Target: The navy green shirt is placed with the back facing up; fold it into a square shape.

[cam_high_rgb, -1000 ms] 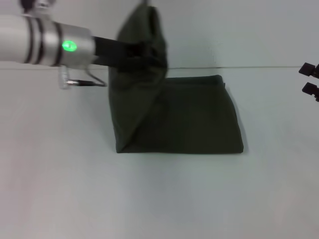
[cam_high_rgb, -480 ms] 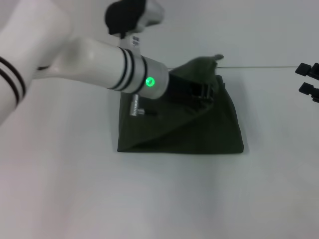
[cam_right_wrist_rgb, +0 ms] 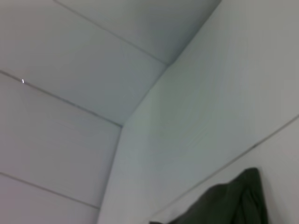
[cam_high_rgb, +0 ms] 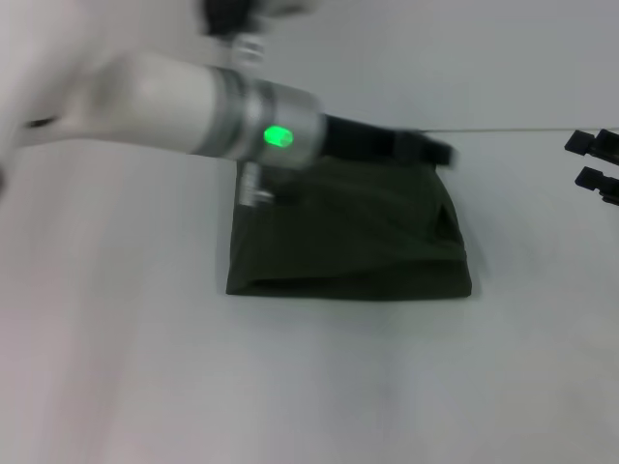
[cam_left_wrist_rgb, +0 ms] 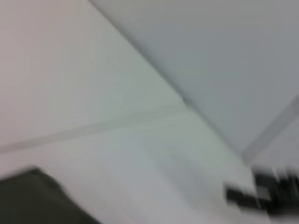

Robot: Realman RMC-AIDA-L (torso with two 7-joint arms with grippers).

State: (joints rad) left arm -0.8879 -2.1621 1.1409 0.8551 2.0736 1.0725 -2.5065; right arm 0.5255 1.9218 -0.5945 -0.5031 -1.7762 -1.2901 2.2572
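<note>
The shirt (cam_high_rgb: 348,237) lies on the white tabletop (cam_high_rgb: 309,387) as a dark, roughly square packet, its near edge straight and its right side carrying a small raised wrinkle toward the far right corner. The left arm reaches across the shirt's far edge, and the left claw (cam_high_rgb: 426,150) sits at the far right corner, well above the cloth. It is blurred, so I cannot tell whether it is spread or pressed together, but it is letting go of the fabric. The right claw (cam_high_rgb: 592,164) is parked well to the right, apart from the shirt; it is spread open.

The step in hand looks like laying the folded-over flap down onto the right side. To do it well, the flap's corner should land squarely on the corner beneath, with edges matched. The claw should let go only once the cloth rests flat, then lift straight away so nothing drags. The wrinkle near the right edge may want smoothing afterwards.
</note>
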